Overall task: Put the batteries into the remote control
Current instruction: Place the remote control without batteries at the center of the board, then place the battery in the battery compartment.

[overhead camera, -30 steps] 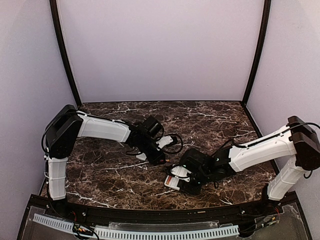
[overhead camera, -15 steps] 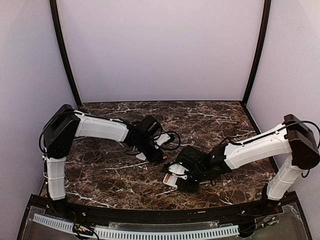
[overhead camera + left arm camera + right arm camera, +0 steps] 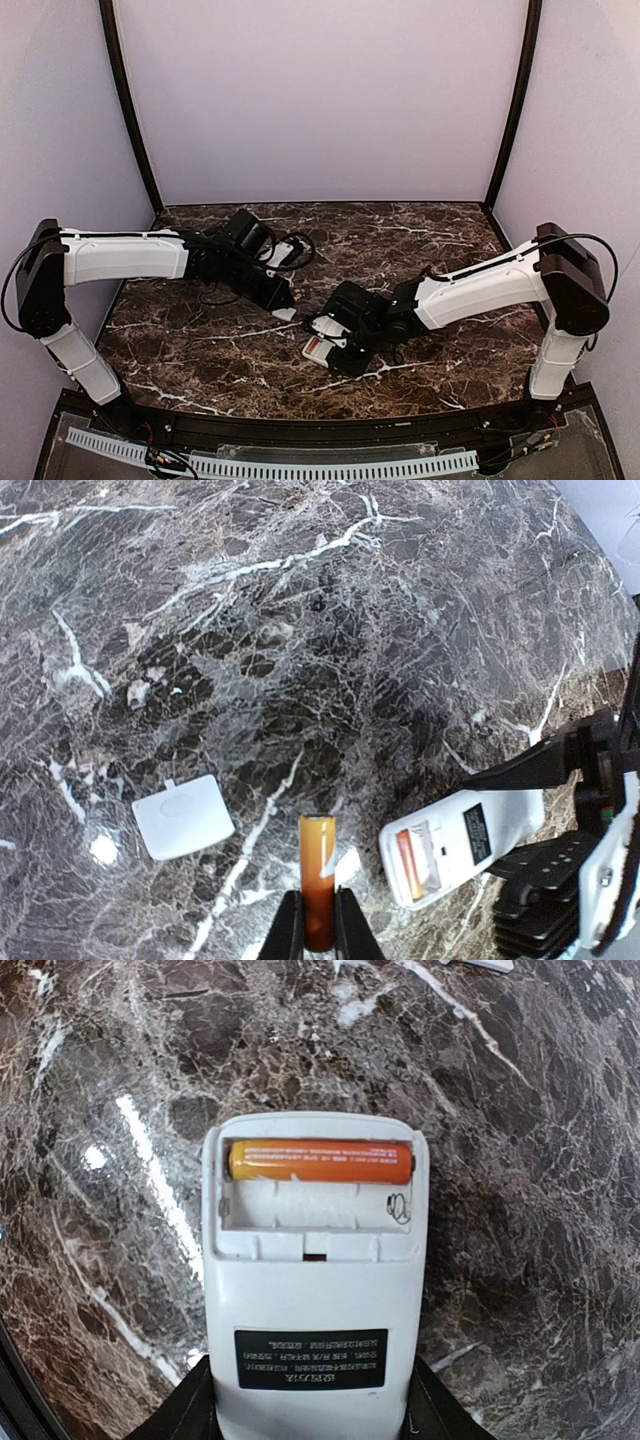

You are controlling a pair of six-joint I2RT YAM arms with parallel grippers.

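Left gripper (image 3: 318, 932), lower centre of the left wrist view, jaws closed on one battery (image 3: 317, 865) pointing up-frame. Right gripper (image 3: 312, 1415) clasps the remote (image 3: 312, 1300) by its sides, back facing the camera, compartment uncovered; a second battery (image 3: 320, 1161) lies in its upper slot. Cover (image 3: 183, 816) rests on the table (image 3: 300, 630), lower left of the left wrist view.

left fingers (image 3: 289, 935): gripped battery (image 3: 317, 865), apparently lifted; remote control (image 3: 465, 845): moved left
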